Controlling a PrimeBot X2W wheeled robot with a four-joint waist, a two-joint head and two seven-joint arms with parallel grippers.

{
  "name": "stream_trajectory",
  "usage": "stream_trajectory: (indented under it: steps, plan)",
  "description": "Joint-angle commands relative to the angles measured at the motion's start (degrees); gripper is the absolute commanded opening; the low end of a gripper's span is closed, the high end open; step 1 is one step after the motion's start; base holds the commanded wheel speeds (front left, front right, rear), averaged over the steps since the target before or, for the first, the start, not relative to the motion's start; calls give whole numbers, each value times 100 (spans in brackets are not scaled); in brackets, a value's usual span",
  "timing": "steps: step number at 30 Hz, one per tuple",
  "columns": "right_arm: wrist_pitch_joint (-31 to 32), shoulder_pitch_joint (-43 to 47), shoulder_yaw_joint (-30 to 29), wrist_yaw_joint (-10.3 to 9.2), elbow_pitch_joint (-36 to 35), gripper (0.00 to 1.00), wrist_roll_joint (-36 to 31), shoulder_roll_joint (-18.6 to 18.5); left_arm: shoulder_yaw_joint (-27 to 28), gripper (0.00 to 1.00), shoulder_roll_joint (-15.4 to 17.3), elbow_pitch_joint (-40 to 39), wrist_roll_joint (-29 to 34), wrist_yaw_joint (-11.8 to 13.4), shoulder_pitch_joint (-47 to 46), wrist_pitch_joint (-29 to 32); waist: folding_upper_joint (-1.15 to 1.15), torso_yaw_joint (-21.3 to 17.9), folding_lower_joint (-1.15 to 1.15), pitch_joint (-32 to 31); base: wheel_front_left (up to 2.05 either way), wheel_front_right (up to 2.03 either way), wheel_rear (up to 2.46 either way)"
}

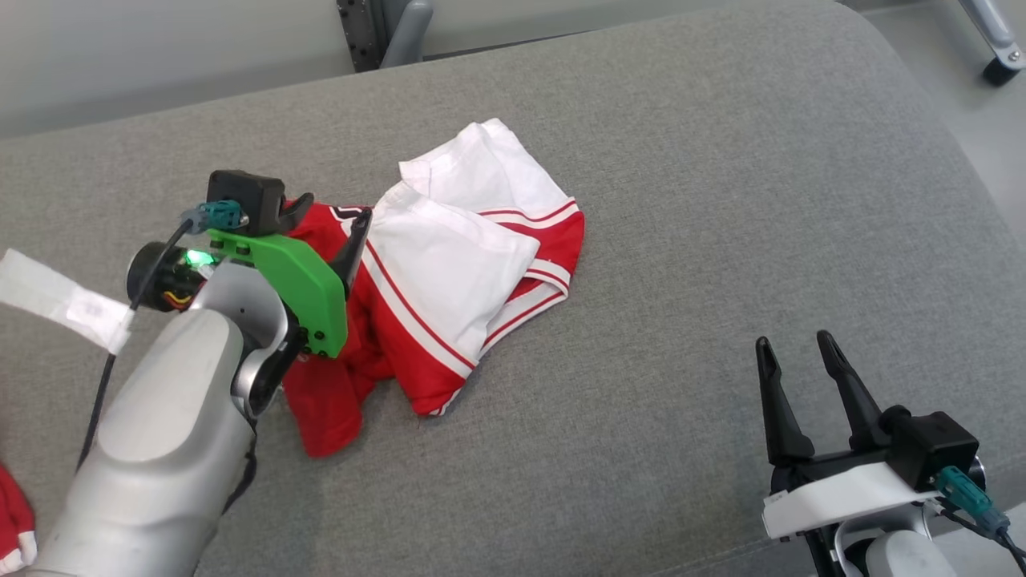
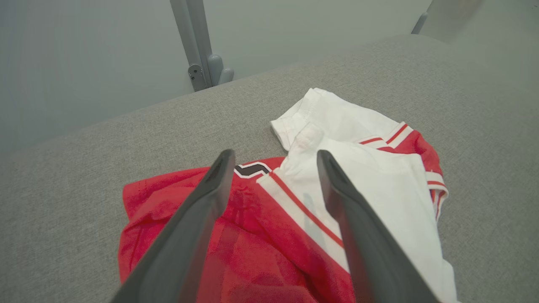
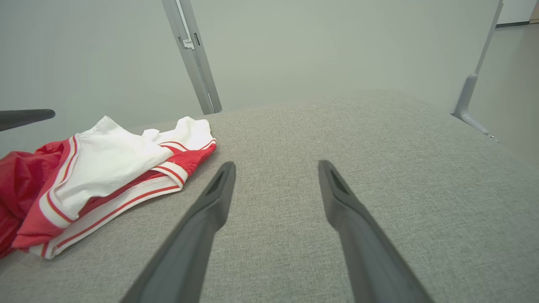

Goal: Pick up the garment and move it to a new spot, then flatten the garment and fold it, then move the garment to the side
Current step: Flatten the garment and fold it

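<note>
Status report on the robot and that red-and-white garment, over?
Left pincer open above crumpled garment, holding nothing. Right pincer open, apart over grey cushion. Nothing blocking.

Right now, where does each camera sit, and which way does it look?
Head view: on the head, looking down at the grey cushion; shows left claw, open over the garment, and right claw, open.
Left wrist view: on that wrist, looking along the left claw at the garment.
Right wrist view: on that wrist, looking along the right claw across the grey cushion.
Shared: all see the garment.
</note>
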Motion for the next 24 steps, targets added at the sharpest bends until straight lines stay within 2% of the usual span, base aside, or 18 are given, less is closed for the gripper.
stream_trajectory:
  steps: [1, 7, 16, 17, 19, 24]
  plan:
    - [-18, -62, -1, 0, 8, 100, 64, -16, -27, 100, 92, 75, 39, -40, -138, 51, 0, -132, 0, 136, 0, 0, 0]
    - [-18, -131, 45, 0, 14, 100, 142, -15, -421, 100, 263, 547, 271, -133, -578, 293, 0, -315, 0, 317, 0, 0, 0]
    - [-18, -122, 109, 0, 52, 100, 200, -15, -923, 100, 333, 950, -66, -190, -845, 501, 0, -389, 0, 342, 0, 0, 0]
    - [-18, -132, 114, 0, 60, 100, 208, -14, -1020, 59, 350, 964, -134, -188, -843, 533, 0, -387, 0, 331, 0, 0, 0]
    - [-18, -160, 114, 0, 62, 100, 205, -15, -1160, 0, 379, 957, -263, -189, -836, 533, 0, -379, 0, 306, 0, 0, 0]
    - [-18, -134, 72, 0, 62, 100, 158, -15, -1528, 0, 446, 873, -593, -191, -776, 563, 0, -328, 0, 227, 0, 0, 0]
